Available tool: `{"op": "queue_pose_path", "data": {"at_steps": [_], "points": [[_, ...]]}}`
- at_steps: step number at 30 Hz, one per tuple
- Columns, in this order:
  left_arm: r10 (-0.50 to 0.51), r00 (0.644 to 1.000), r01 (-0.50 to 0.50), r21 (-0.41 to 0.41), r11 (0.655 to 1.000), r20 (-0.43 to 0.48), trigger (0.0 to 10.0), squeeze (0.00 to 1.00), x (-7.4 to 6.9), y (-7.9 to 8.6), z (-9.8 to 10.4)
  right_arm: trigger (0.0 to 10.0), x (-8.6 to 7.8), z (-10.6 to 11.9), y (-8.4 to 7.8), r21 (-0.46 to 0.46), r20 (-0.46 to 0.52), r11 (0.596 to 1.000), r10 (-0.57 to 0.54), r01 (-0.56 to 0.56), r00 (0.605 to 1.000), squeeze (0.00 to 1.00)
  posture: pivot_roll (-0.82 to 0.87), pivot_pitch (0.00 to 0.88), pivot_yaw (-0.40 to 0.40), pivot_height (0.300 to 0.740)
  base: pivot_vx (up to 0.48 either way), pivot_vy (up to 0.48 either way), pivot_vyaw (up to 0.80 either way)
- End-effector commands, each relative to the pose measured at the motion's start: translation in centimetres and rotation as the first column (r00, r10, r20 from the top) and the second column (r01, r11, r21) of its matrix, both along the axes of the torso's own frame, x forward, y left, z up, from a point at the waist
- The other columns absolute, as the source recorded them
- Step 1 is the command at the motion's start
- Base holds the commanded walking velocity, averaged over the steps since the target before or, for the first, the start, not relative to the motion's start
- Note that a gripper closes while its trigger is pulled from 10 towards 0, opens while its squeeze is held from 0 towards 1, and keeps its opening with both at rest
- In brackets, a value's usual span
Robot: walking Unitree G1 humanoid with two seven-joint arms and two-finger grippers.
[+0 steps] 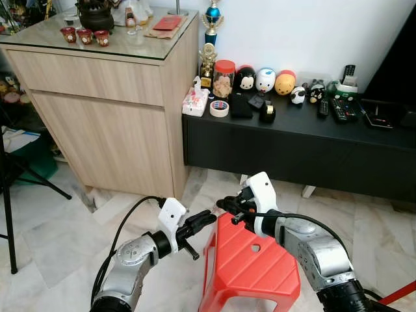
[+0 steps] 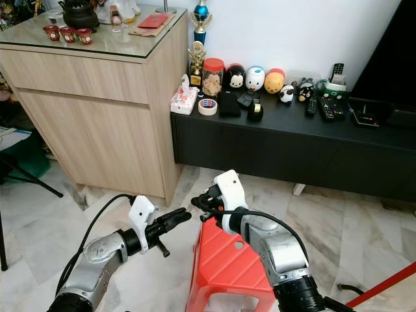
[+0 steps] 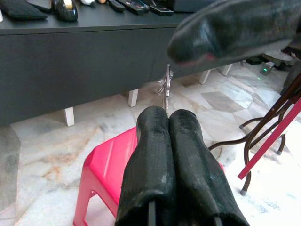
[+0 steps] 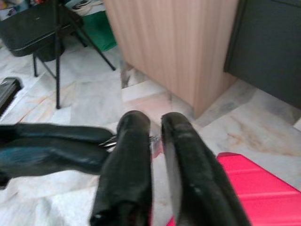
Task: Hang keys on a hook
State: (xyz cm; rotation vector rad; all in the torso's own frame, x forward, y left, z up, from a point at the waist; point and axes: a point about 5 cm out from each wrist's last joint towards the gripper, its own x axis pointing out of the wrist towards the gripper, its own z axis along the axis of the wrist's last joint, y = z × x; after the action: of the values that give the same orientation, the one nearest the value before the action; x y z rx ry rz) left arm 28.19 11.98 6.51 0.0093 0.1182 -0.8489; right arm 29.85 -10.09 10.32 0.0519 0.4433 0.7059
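Both hands are meeting above the back left corner of a red plastic stool (image 1: pixel 250 266) on the marble floor (image 1: pixel 52 227). Left hand (image 1: pixel 207 219) is sitting w/ fingers pressed together, pinching the keys (image 3: pixel 165 89); in the left wrist view thin metal pieces are sticking out from btwn the fingertips. Right hand (image 1: pixel 224 206) is pointing toward the left one, tips nearly touching, fingers (image 4: pixel 134 155) standing slightly apart w/ a narrow gap; a bit of metal is showing at that gap in the right wrist view, but can't tell if it's gripping it. Behind, a low black desk (image 1: pixel 292 146) is carrying a clear jar w/ red lid (image 1: pixel 223 78) holding pale snacks, a tissue pack (image 1: pixel 195 103), a tape roll (image 1: pixel 219 108), round toy figures (image 1: pixel 264 80) and remotes (image 1: pixel 339 109). Beside it a taller wooden cabinet (image 1: pixel 104 110) w/ glass top is bearing small red cups (image 1: pixel 85 36) and a dark teapot (image 1: pixel 95 14); cup contents too small to tell. A trophy (image 1: pixel 212 23) is standing at the cabinet's corner.
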Motion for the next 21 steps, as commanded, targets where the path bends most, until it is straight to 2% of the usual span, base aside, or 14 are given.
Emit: {"op": "queue_pose_path", "data": {"at_steps": [1, 5, 6, 7, 9, 13, 14, 15, 16, 17, 18, 20, 21], "points": [[-0.010, 1.000, 0.010, 0.005, 1.000, -0.002, 0.0, 0.00, -0.1, -0.1, 0.1, 10.0, 0.5, 0.7, -0.3, 0.009, 0.028, 1.000, -0.028, 0.028, 0.999, 1.00, 0.08, 0.012, -0.100, 0.733, 0.000, 0.000, 0.00], [-0.010, 1.000, 0.010, 0.008, 1.000, -0.004, 0.0, 0.00, -0.2, 0.0, 0.1, 10.0, 0.9, 0.9, -0.5, 0.012, 0.046, 0.998, -0.061, 0.060, 0.997, 0.99, 0.08, 0.012, -0.100, 0.733, 0.000, 0.000, 0.00], [-0.009, 1.000, 0.009, 0.010, 1.000, -0.004, 0.0, 0.00, -0.2, 0.0, 0.1, 10.0, 1.0, 1.0, -0.5, 0.014, 0.055, 0.997, -0.073, 0.073, 0.996, 0.52, 0.08, 0.012, -0.100, 0.733, 0.000, 0.000, 0.00], [-0.007, 1.000, 0.007, 0.012, 1.000, -0.003, 0.0, 0.00, -0.2, 0.0, 0.1, 10.0, 1.1, 1.0, -0.6, 0.022, 0.063, 0.996, -0.088, 0.087, 0.994, 0.00, 0.08, 0.012, -0.100, 0.733, 0.000, 0.000, 0.00], [0.000, 1.000, 0.000, 0.016, 1.000, 0.000, 0.0, 0.00, -0.1, 0.1, 0.1, 10.0, 1.4, 1.1, -0.8, 0.037, 0.069, 0.992, -0.121, 0.118, 0.990, 0.00, 0.08, 0.012, -0.100, 0.733, 0.000, 0.000, 0.00], [0.075, 0.997, -0.075, 0.037, 0.996, 0.023, 0.0, 0.00, 0.2, 0.9, 0.0, 10.0, 2.2, 0.0, -2.5, 0.056, 0.076, 0.951, -0.308, 0.305, 0.948, 0.00, 0.08, 0.013, -0.099, 0.733, 0.000, 0.000, 0.00], [0.096, 0.995, -0.097, 0.046, 0.994, 0.025, 1.4, 0.00, 0.3, 1.1, -0.1, 10.0, 2.2, -0.4, -2.8, 0.055, 0.064, 0.941, -0.337, 0.334, 0.939, 0.00, 0.08, 0.013, -0.099, 0.733, 0.000, 0.000, 0.00], [0.110, 0.994, -0.111, 0.054, 0.992, 0.026, 1.4, 0.00, 0.4, 1.2, -0.2, 10.0, 2.2, -0.7, -3.0, 0.055, 0.057, 0.935, -0.354, 0.351, 0.934, 0.00, 0.08, 0.013, -0.099, 0.733, 0.000, 0.000, 0.00], [0.178, 0.984, -0.179, 0.072, 0.981, 0.011, 10.0, 0.00, 0.6, 1.9, -0.7, 10.0, 1.9, -2.5, -4.0, 0.007, 0.023, 0.908, -0.419, 0.419, 0.908, 0.00, 0.08, 0.013, -0.097, 0.733, 0.000, 0.000, 0.00], [0.178, 0.984, -0.179, 0.072, 0.981, 0.011, 10.0, 0.00, 0.6, 1.9, -0.7, 10.0, 1.9, -2.5, -4.0, 0.007, 0.023, 0.908, -0.419, 0.419, 0.908, 0.00, 0.08, 0.013, -0.097, 0.733, 0.000, 0.000, 0.00], [0.205, 0.978, -0.201, 0.126, 0.972, -0.025, 10.0, 0.00, 0.5, 2.5, -1.5, 10.0, 1.4, -4.2, -4.5, -0.034, -0.023, 0.897, -0.442, 0.442, 0.896, 0.00, 0.08, 0.013, -0.097, 0.733, 0.000, 0.000, 0.00], [0.190, 0.982, -0.186, 0.190, 0.964, -0.008, 10.0, 0.00, 0.3, 2.8, -1.9, 10.0, 0.8, -5.5, -4.7, -0.067, -0.053, 0.891, -0.453, 0.450, 0.890, 0.00, 0.08, 0.013, -0.097, 0.733, 0.000, 0.000, 0.00], [0.185, 0.983, -0.183, 0.261, 0.948, 0.016, 10.0, 0.00, 0.2, 3.1, -2.2, 10.0, 0.4, -6.2, -4.9, -0.082, -0.071, 0.887, -0.459, 0.454, 0.885, 0.00, 0.08, 0.013, -0.097, 0.733, 0.000, 0.000, 0.00]]}}
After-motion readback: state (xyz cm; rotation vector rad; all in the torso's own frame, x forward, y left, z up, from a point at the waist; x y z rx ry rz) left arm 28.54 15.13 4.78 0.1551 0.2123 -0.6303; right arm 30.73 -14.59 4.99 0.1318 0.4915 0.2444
